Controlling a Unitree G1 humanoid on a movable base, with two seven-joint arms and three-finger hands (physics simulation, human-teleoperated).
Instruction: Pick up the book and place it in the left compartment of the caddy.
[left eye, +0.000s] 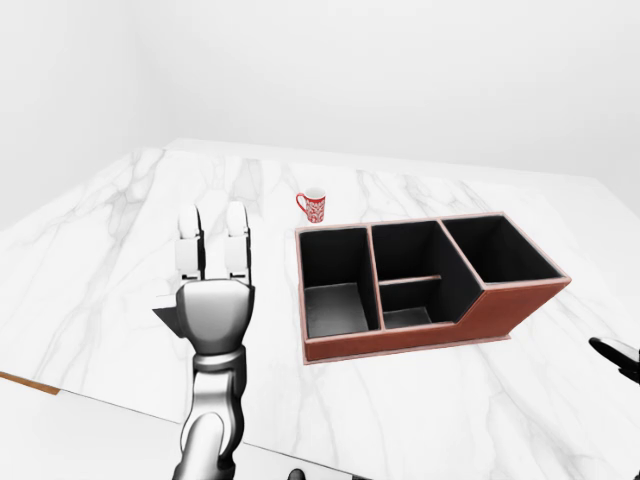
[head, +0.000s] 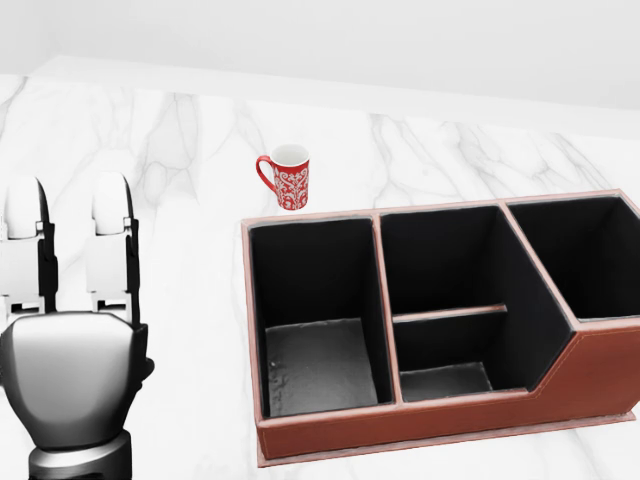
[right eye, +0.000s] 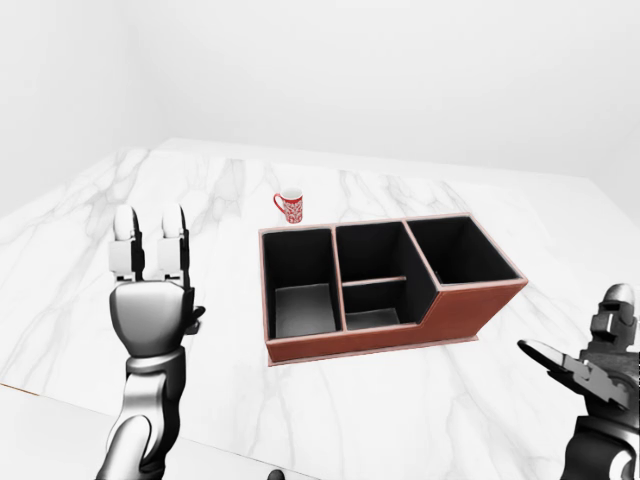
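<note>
Your work surface is a white marble counter (left eye: 120, 230). A red patterned mug (head: 287, 178) with a white inside stands upright on it, handle to the head view's left, just above the top-left corner of the caddy (head: 560, 385) and apart from its wall.

The caddy is a reddish-brown box with black lining. You can see 4 compartments: 1 tall one at the left (head: 318, 310), a middle section split by a low crossbar into 2, and 1 at the right whose near wall slopes down. All 4 show bare black floors.

Your left hand (left eye: 212, 300) is raised upright over the counter, to the left of the caddy and well apart from it. Its 2 visible fingers (left eye: 236, 240) point straight up, spread and extended, and hold nothing. In the left-eye view, a small dark flat corner (left eye: 166, 316) shows on the counter just beside the hand's left edge; you cannot tell what it is.

Your right hand (right eye: 598, 365) shows mostly at the right-eye view's lower right, low and well apart from the caddy, fingers extended, nothing in it.

The book cannot be identified in any view.
</note>
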